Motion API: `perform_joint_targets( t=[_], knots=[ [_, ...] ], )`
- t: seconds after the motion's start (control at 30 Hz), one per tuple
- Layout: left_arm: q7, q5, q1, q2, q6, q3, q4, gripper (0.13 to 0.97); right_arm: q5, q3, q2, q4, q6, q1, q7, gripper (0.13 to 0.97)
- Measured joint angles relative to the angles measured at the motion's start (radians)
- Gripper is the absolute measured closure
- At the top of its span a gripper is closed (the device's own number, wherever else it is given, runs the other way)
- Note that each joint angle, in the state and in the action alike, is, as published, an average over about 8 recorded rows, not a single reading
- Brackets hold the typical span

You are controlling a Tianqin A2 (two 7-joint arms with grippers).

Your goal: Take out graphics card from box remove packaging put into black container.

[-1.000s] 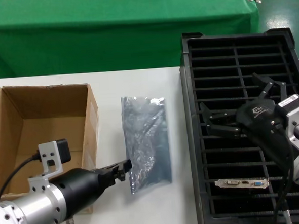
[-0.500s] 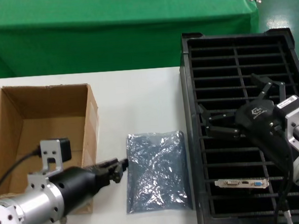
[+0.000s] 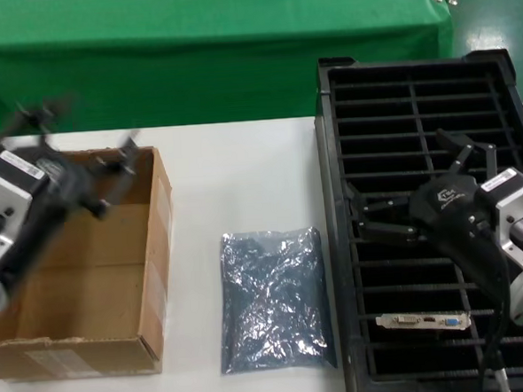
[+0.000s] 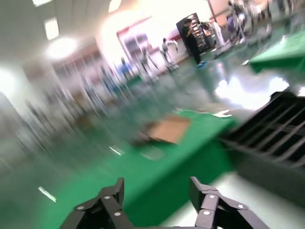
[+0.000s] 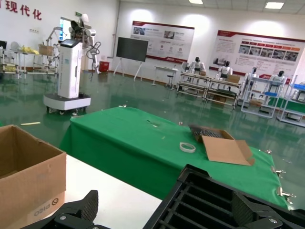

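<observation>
The packaging (image 3: 273, 299) lies flat between the box (image 3: 79, 260) and the black container (image 3: 503, 83); nothing above it.

We have 2 arms with silver metal wrists and black heads. Our right gripper (image 3: 410, 203) carries slim black fingers (image 3: 381, 233), a white logo on its black housing and a black cable. Our left gripper (image 3: 80, 158) is black too.

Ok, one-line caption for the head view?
Graphics card slotted in black container, empty packaging on table, left pincer above the box.
</observation>
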Motion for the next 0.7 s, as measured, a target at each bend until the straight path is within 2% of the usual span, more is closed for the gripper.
perform_joint_targets(
  t=[0.1,0.2,0.33,0.37,0.63,0.7],
  knots=[
    [0.129,0.032,0.023,-0.040,-0.123,0.016,-0.025,0.649,0.004,-0.001,0.002,0.000,0.002,-0.001,-0.003,0.129],
    [0.193,0.037,0.037,-0.055,-0.184,0.025,-0.028,0.568,0.014,-0.001,0.004,-0.002,0.008,-0.003,-0.008,0.129],
    [0.209,0.006,0.044,-0.049,-0.198,0.028,-0.014,0.460,0.038,-0.004,0.008,-0.008,0.025,-0.011,-0.025,0.129],
    [0.211,-0.005,0.045,-0.047,-0.200,0.028,-0.009,0.460,0.046,-0.005,0.010,-0.010,0.031,-0.013,-0.030,0.129],
    [0.266,-0.109,0.066,-0.029,-0.244,0.035,0.034,0.284,0.123,-0.012,0.023,-0.028,0.086,-0.035,-0.081,0.129],
    [0.282,-0.137,0.071,-0.024,-0.257,0.038,0.046,0.271,0.144,-0.014,0.027,-0.033,0.100,-0.041,-0.095,0.129]
  ],
)
